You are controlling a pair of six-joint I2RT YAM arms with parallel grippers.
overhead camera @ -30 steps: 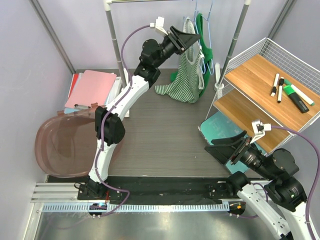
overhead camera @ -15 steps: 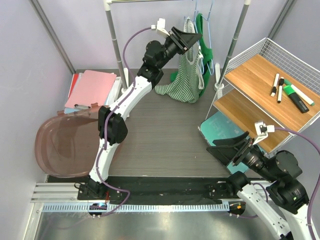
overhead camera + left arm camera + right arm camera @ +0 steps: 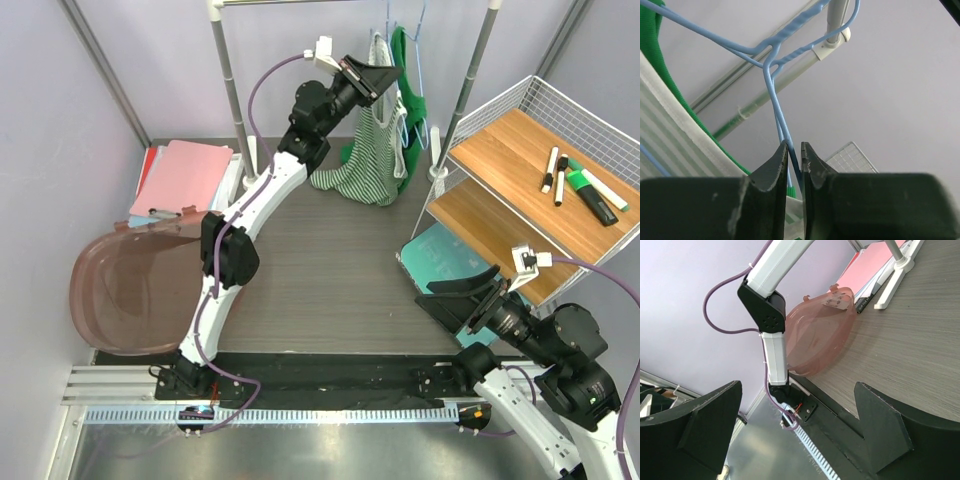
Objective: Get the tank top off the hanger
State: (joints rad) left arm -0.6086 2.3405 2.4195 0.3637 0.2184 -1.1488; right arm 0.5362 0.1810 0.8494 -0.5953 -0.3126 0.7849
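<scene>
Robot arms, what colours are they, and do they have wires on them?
Both the left arm and the right arm are made of white tubes joined by chunky black round joints. A thin purple cable loops along each one. The fingers are flat black wedges with pointed tips, a bit scuffed. A small white block sits by each wrist.

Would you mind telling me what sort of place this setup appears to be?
Probably a lab test cell dressed as a laundry corner: a garment rail holding a tank top on a blue hanger, a wire shelf, plain lilac walls.
</scene>
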